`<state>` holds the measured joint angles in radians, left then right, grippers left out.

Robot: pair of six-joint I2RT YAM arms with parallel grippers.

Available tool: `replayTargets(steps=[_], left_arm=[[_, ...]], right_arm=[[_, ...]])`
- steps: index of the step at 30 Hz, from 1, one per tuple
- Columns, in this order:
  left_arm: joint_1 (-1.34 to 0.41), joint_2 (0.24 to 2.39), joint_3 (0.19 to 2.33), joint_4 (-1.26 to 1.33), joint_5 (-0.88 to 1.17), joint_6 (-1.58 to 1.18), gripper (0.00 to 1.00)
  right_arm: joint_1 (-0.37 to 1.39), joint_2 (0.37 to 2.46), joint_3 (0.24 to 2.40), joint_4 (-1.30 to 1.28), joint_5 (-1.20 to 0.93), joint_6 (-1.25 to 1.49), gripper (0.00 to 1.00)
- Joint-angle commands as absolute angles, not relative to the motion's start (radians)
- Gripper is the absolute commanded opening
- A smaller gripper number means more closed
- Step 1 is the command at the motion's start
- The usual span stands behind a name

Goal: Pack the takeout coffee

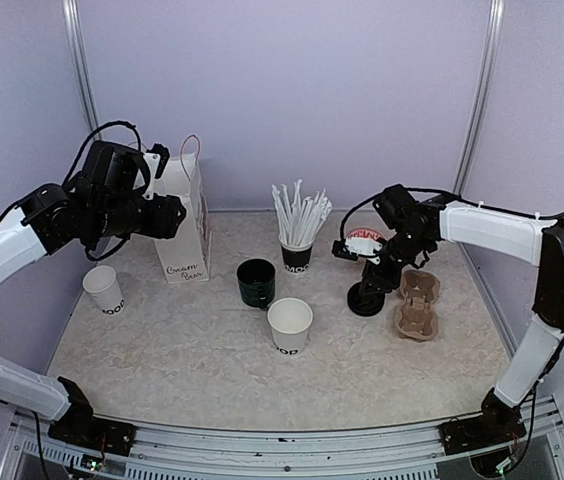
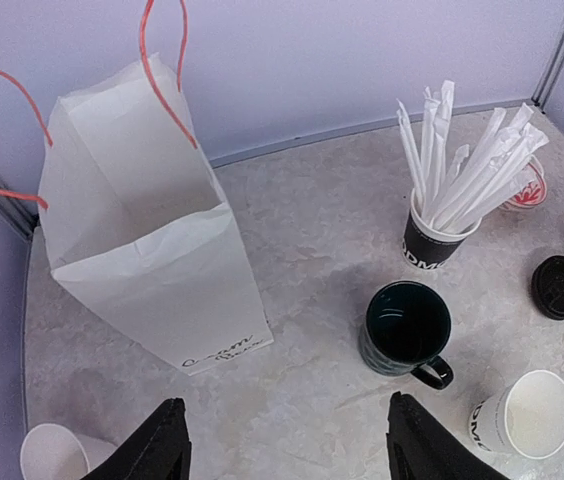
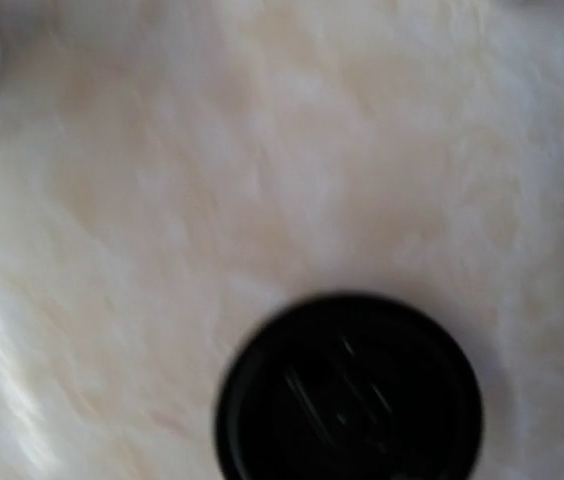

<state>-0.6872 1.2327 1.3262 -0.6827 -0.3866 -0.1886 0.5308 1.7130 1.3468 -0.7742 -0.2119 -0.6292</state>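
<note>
Currently the right jaws, state impossible to tell, hang over a black lid [image 1: 366, 298]; the left jaws gape empty. One paper cup [image 1: 290, 325] stands central on the bench [image 1: 192, 345], the other cup [image 1: 104, 288] far left. The lid should sit centred before pinching.

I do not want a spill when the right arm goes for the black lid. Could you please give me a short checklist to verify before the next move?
1. Black lid lies flat on the table, under the right gripper: ok.
2. Right gripper's hold on the lid: none yet, though its fingers do not show in the wrist view.
3. Centre cup upright, uncovered: ok.
4. Left cup upright, uncovered: ok.
5. Left gripper open, empty: ok.
6. Paper bag standing, mouth open: ok.
</note>
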Motion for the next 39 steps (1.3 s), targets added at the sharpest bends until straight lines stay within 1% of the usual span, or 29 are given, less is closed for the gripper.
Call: replayTargets(steps=[1,5,8,16,25,33,39], left_arm=[[-0.734,1.267,1.311,-0.602,-0.391,-0.169,0.66],[-0.789,1.307,1.324,-0.592,-0.416,-0.171,0.65],[-0.803,1.315,1.323,-0.575,-0.420,-0.182,0.66],[-0.807,1.329,1.320,-0.582,-0.430,-0.192,0.66],[-0.807,1.332,1.313,-0.591,-0.428,-0.201,0.66],[-0.807,1.332,1.306,-0.588,-0.423,-0.202,0.66],[-0.807,1.325,1.291,-0.583,-0.419,-0.209,0.66]], right_arm=[[0.532,1.719,1.331,-0.852,-0.082,-0.859,0.46],[0.532,1.732,1.319,-0.879,-0.014,-1.003,0.47],[0.532,1.744,1.316,-0.879,0.021,-1.072,0.49],[0.540,1.800,1.339,-0.904,0.002,-1.167,0.51],[0.558,1.856,1.348,-0.905,0.031,-1.195,0.44],[0.560,1.890,1.351,-0.888,0.063,-1.198,0.34],[0.560,1.902,1.354,-0.880,0.064,-1.195,0.31]])
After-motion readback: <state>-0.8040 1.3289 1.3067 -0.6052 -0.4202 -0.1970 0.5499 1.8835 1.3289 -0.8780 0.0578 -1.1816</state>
